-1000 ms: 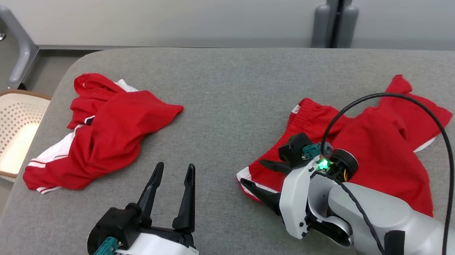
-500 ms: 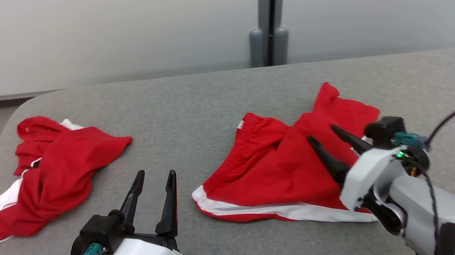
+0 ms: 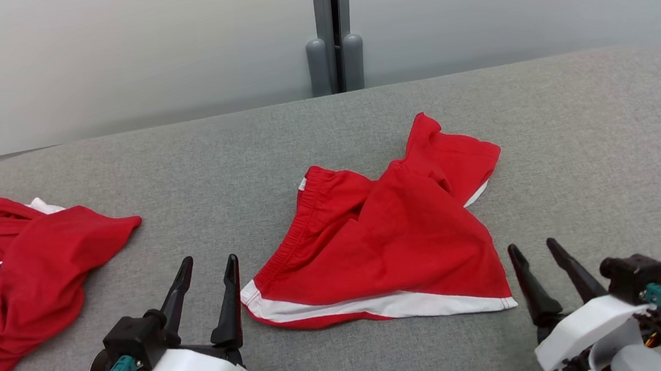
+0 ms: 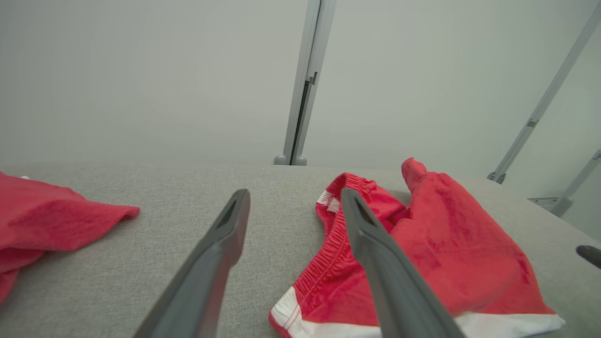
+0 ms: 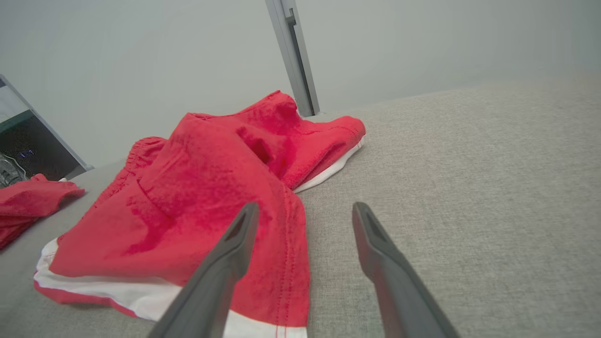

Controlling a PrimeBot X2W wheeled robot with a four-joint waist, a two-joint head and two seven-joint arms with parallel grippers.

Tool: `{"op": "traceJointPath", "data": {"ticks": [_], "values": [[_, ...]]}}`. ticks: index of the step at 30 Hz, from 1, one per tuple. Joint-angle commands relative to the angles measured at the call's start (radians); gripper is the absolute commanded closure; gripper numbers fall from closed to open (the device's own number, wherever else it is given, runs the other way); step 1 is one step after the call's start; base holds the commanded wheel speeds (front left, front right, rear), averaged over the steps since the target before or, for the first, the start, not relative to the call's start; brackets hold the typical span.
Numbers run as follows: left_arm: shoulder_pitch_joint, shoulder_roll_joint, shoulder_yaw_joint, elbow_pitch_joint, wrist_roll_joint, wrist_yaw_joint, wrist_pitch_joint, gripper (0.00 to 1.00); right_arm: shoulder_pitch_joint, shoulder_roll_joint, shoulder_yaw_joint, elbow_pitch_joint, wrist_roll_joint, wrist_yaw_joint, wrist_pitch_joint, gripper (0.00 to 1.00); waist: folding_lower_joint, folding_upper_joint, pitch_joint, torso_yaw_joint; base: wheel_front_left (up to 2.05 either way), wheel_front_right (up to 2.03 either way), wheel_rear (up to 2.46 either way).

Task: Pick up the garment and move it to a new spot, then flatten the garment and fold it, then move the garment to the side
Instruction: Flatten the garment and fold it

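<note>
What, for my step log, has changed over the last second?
The right gripper drew back off the middle garment to the near right, open and empty. The head view also turned. The left gripper, open, and the other garment stayed put.

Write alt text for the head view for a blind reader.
Rumpled red shorts with white trim lie on a grey fabric surface, between the open left gripper and open right gripper, held by neither. A second red garment lies crumpled at the far left.
</note>
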Motion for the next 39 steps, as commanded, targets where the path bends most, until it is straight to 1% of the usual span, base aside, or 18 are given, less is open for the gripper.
{"op": "traceJointPath", "data": {"ticks": [1, 5, 8, 11, 15, 18, 22, 29, 36, 37, 38, 39], "values": [[-0.017, 0.004, 0.002, 0.005, 0.006, -0.006, -0.001, 0.0, 0.017, 0.015, -0.007, -0.011, -0.017, 0.0, -0.001, 0.0, 0.0, -0.0001, 0.003, -0.002, 0.0, 0.0, 0.0], [-0.027, 0.004, -0.003, 0.032, 0.029, -0.008, -0.001, 0.0, 0.042, 0.046, -0.068, -0.037, -0.083, 0.0, -0.001, 0.0, 0.0, -0.0001, 0.01, -0.007, 0.0, 0.0, 0.0], [-0.036, 0.006, -0.02, 0.089, 0.058, -0.011, 0.0, 0.0, 0.054, 0.066, -0.094, -0.047, -0.114, 0.0, -0.001, 0.0, 0.0, -0.0001, 0.011, -0.011, 0.0, 0.0, 0.0], [-0.061, 0.034, -0.06, 0.18, 0.089, -0.015, -0.001, 0.0, 0.057, 0.08, -0.118, -0.052, -0.136, 0.0, 0.002, 0.0, 0.0, -0.0001, 0.015, -0.016, 0.0, 0.0, 0.0], [-0.104, 0.057, -0.101, 0.281, 0.097, -0.016, -0.001, 0.0, 0.072, 0.096, -0.14, -0.055, -0.154, 0.0, 0.007, 0.0, 0.0, -0.0001, 0.024, -0.021, 0.0, 0.0, 0.0], [-0.146, 0.07, -0.136, 0.336, 0.085, -0.014, -0.001, 0.0, 0.07, 0.103, -0.145, -0.06, -0.167, 0.0, 0.015, 0.0, 0.0, -0.0001, 0.032, -0.026, 0.0, 0.0, 0.0], [-0.19, 0.104, -0.203, 0.384, 0.064, -0.015, -0.001, 0.0, 0.065, 0.111, -0.16, -0.066, -0.176, 0.0, 0.025, 0.0, 0.0, -0.0001, 0.045, -0.035, 0.0, 0.0, 0.0], [-0.253, 0.153, -0.342, 0.448, -0.012, -0.015, 0.001, 0.0, 0.06, 0.122, -0.171, -0.072, -0.186, 0.0, 0.031, 0.0, 0.0, -0.0001, 0.062, -0.047, 0.0, 0.0, 0.0], [-0.292, 0.178, -0.409, 0.474, -0.085, -0.015, 0.0, 0.0, 0.057, 0.129, -0.179, -0.066, -0.193, 0.0, 0.033, 0.0, 0.0, -0.0001, 0.072, -0.056, 0.0, 0.0, 0.0], [-0.291, 0.179, -0.422, 0.473, -0.093, -0.015, 0.0, 0.06, 0.056, 0.13, -0.18, -0.065, -0.193, 0.0, 0.033, 0.0, 0.0, -0.0001, 0.073, -0.057, 0.0, 0.0, 0.0], [-0.291, 0.179, -0.422, 0.473, -0.093, -0.015, 0.0, 0.06, 0.056, 0.13, -0.18, -0.065, -0.193, 0.0, 0.033, 0.0, 0.0, -0.0001, 0.073, -0.057, 0.0, 0.0, 0.0], [-0.29, 0.182, -0.436, 0.47, -0.101, -0.015, -0.001, 0.58, 0.056, 0.13, -0.181, -0.064, -0.193, 0.0, 0.033, 0.0, 0.0, -0.0001, 0.073, -0.057, 0.0, 0.0, 0.0]]}}
